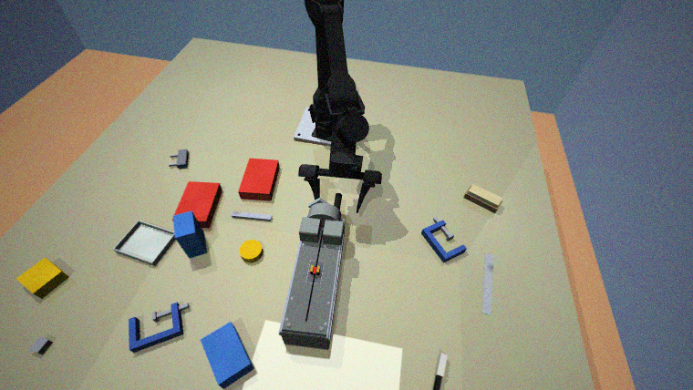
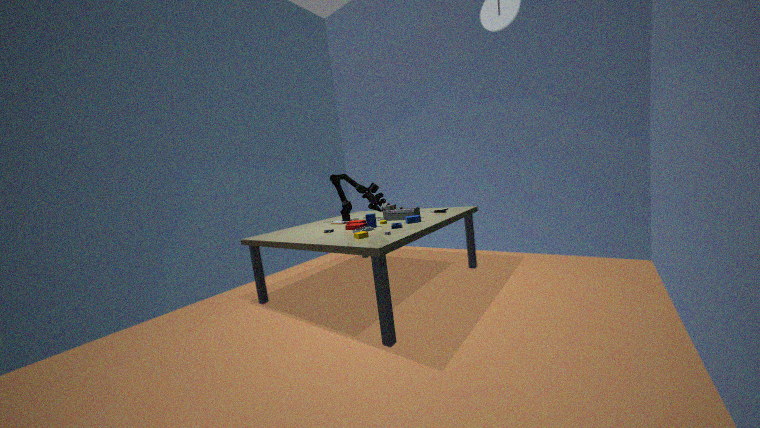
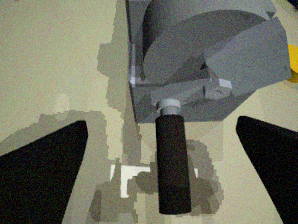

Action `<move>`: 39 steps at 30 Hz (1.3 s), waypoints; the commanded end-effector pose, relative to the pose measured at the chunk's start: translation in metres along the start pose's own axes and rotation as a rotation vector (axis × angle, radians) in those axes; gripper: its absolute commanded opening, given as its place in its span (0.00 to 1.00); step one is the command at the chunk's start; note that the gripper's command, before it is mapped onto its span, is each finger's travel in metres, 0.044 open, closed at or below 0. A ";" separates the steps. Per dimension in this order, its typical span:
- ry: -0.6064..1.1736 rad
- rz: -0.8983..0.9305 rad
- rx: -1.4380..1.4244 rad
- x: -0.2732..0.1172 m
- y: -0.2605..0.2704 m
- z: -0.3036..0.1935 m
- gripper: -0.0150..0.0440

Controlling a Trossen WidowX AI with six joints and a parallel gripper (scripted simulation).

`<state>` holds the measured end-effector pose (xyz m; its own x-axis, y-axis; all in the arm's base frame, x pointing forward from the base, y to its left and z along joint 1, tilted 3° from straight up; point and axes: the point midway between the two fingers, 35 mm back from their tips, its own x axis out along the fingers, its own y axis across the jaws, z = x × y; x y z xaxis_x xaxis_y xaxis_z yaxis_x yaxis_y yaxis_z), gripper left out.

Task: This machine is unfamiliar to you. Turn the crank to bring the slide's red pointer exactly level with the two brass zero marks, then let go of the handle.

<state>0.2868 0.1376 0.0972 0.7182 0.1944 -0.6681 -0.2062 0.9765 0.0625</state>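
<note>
Hand (image 1: 338, 204) (image 3: 164, 125) spread wide, nothing gripped, fingertips to either side of the black cylindrical handle (image 1: 337, 200) (image 3: 173, 165), visible gaps both sides in wrist view. Handle sticks out from the arm-side end of the long grey machine (image 1: 322, 291) (image 2: 401, 213), boxy with rounded housing; small red pointer (image 1: 315, 270) sits mid-slot. Matte beige surface (image 1: 412, 300) (image 2: 319, 233) has open room between machine and blue clamp (image 1: 448, 239), far from side edges.

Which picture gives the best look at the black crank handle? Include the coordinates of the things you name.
The wrist view: the black crank handle (image 1: 337, 200) (image 3: 173, 165) appears large and whole there, between the open pincer's (image 1: 337, 203) (image 3: 162, 122) fingers. The top view shows it only as a small dark stub; in the exterior view I can't pick it out.
</note>
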 end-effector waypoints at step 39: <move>0.015 -0.010 0.001 0.012 -0.002 -0.017 0.25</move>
<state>0.2843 0.1360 0.0757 0.7115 0.1835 -0.6783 -0.2008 0.9781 0.0539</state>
